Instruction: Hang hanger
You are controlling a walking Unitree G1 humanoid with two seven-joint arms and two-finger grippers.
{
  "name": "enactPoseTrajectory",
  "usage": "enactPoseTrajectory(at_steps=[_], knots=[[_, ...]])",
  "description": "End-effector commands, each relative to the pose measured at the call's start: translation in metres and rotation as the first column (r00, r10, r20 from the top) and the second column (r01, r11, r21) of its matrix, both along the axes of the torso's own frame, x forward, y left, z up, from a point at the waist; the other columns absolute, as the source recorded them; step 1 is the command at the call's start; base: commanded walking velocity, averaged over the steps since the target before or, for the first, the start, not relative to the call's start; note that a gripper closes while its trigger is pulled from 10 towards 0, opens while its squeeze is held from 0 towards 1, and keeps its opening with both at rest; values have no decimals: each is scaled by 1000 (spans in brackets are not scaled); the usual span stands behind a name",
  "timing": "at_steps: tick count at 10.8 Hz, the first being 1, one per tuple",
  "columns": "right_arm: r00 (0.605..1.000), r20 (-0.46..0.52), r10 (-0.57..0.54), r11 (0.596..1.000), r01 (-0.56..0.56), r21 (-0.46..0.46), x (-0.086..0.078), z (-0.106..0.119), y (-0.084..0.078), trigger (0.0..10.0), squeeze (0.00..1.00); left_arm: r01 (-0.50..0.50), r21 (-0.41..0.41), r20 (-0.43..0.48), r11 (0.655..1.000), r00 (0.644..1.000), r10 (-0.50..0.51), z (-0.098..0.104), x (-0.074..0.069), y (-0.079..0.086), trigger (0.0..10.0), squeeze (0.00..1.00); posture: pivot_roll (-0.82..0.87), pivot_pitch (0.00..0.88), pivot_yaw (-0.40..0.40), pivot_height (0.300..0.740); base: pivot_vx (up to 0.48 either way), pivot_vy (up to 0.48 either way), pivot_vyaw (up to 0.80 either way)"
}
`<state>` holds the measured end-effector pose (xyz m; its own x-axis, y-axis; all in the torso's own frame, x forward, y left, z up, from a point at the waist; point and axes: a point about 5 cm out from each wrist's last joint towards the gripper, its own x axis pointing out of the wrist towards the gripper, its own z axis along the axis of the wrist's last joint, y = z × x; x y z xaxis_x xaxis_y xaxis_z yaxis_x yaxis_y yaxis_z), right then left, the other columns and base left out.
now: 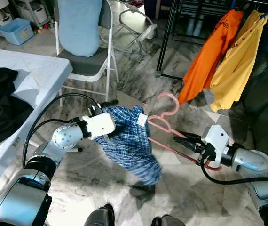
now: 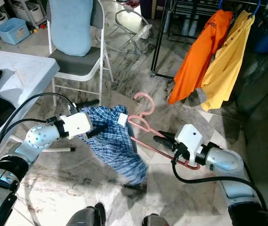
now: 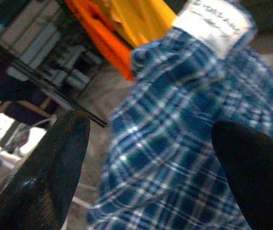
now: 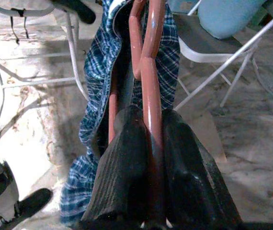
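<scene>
Right hand point(image 1: 183, 138) clamped on pink hanger point(image 1: 164, 123); plaid shirt point(image 1: 131, 141) draped

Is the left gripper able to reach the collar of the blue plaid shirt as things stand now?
Probably yes. The left gripper is open, right at the blue plaid shirt, and nothing stands between its fingers and the collar label.
</scene>
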<state>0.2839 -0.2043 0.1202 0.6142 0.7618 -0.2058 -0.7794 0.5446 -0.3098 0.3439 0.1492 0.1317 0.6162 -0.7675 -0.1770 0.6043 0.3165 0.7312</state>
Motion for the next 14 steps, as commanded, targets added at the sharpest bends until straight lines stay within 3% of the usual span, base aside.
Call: enactPoseTrajectory(at_steps=[1,5,6,7,9,10,12,14], knots=[[998,35,57,998,-56,-16,1,10,4,10000,0,26,55,0,998,1000,-26,6,3,3,10000,0,-84,152,1,740,0,0,0],[988,37,147,988,-145,-58,-3,12,11,10000,0,77,125,-56,989,996,-70,14,11,-3,10000,0,-86,143,21,740,0,0,0],[988,42,149,987,-146,-60,-3,12,12,10000,0,116,156,-104,981,989,-100,11,10,-4,4549,0,-84,144,23,740,0,0,0],[987,48,152,987,-149,-64,-3,12,12,10000,0,138,165,-133,977,984,-117,12,10,-5,0,0,-83,146,25,740,0,0,0],[984,85,155,983,-146,-110,-3,11,14,10000,0,134,124,-158,983,981,-114,23,16,-7,0,0,-79,160,28,740,0,0,0],[980,149,130,985,-110,-134,3,15,14,10000,0,125,106,-165,987,981,-106,25,18,-7,0,0,-80,162,30,740,0,0,0],[949,309,68,987,-17,-163,19,31,13,10000,0,123,101,-184,987,977,-103,21,17,-7,0,0,-78,169,34,740,0,0,0],[934,352,64,984,-1,-177,23,36,13,10000,0,137,110,-208,984,972,-112,18,16,-7,0,0,-77,174,35,740,0,0,0]])
